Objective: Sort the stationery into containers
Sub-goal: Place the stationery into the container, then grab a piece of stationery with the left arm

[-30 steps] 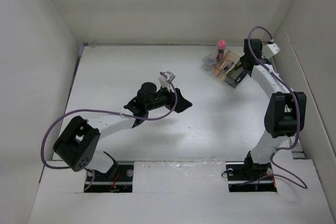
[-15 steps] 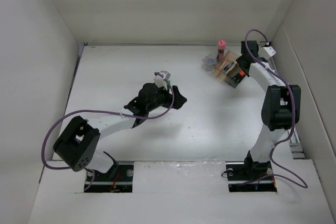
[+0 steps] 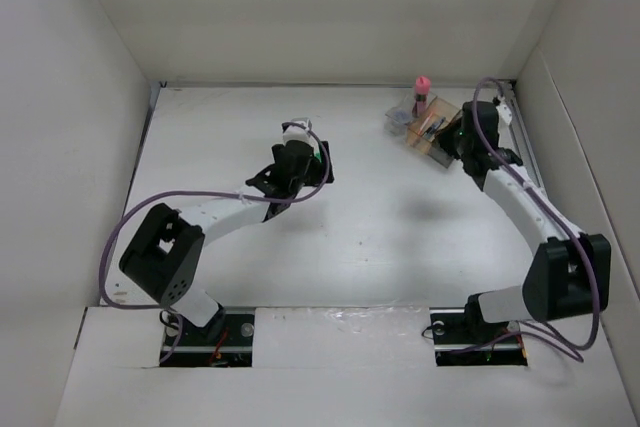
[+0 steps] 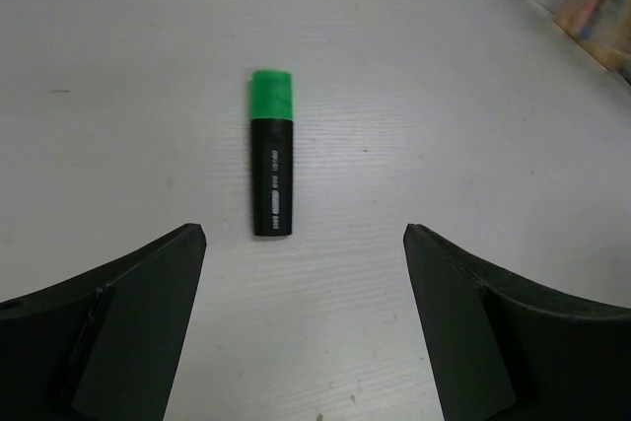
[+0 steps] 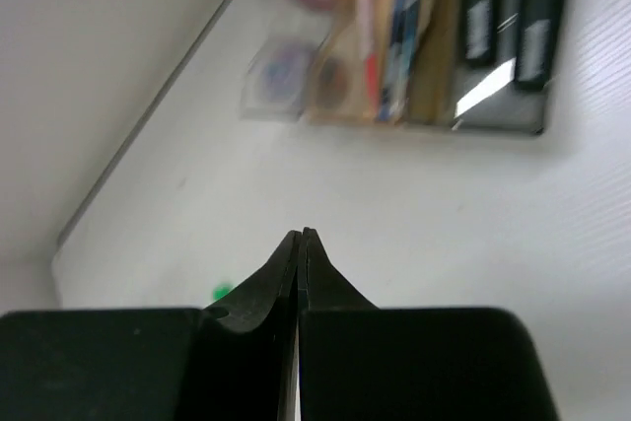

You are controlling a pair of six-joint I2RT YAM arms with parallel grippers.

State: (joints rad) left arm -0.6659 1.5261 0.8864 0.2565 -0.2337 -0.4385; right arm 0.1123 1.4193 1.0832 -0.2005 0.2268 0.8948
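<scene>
The left claw (image 4: 306,236) hangs spread over the green-capped marker (image 4: 271,160) lying on the desk (image 4: 463,115). The right claw (image 5: 300,236) is pressed together, empty, near the divided tray (image 5: 424,120)

Two white-shelled arms (image 3: 225,222) with black joints (image 3: 165,257), looping purple cables (image 3: 200,194), wedge-shaped black claw fingers (image 4: 128,332).

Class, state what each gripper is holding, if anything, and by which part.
Nothing is held. The left gripper is open above the green-capped marker, which lies on the table. The right gripper is shut on nothing.
</scene>
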